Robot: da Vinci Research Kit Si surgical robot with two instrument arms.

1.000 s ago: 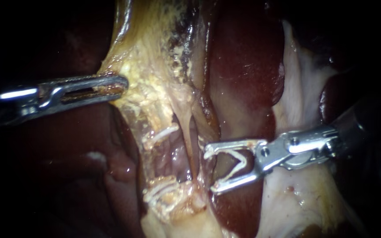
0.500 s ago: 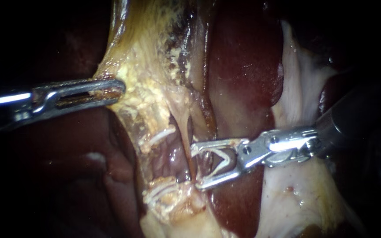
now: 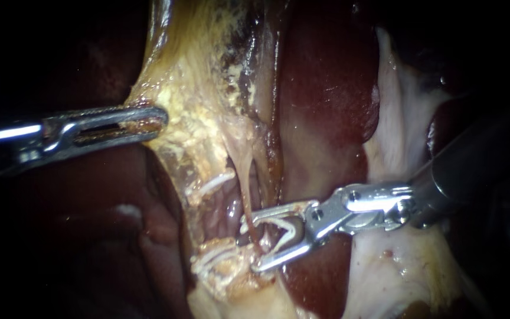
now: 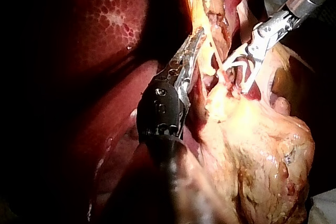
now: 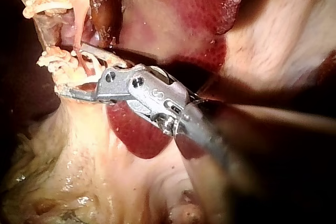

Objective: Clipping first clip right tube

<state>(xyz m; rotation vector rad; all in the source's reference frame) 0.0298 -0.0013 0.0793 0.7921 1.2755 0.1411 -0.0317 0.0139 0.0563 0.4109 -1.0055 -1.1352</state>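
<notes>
Right tube (image 3: 247, 198): thin tan strand, taut, near the middle of the endoscope view; runs down from the yellow tissue (image 3: 202, 88) to a pale clump below; crosses the gap between the jaws of the right tool (image 3: 254, 244), near their tips.
Clip (image 3: 284, 223): white, V-shaped, open; seated inside the right tool's jaws, one leg along each jaw; mouth toward the tube, not closed on it.
Right tool: enters from the right on a dark shaft, lying over the liver (image 3: 326, 88); jaws spread wide, gripping only the clip, from both sides; one tip above and one below the spot where the tube crosses; cannot tell whether either jaw touches the tube.
Upper clip (image 3: 212, 182): white, lying across the tissue just left of the tube, above the level of the jaws.
Lower clip (image 3: 211, 258): white, on the pale clump, just beside the lower jaw tip.
Left tool (image 3: 159, 118): enters from the left, well apart from the right tool; slotted jaws closed on the edge of the yellow tissue, drawn to a point there.
Liver: dark red, glossy, behind the tube and under the right tool.
Pale sheet (image 3: 396, 136): whitish, beyond the liver, above the right tool's shaft.
</notes>
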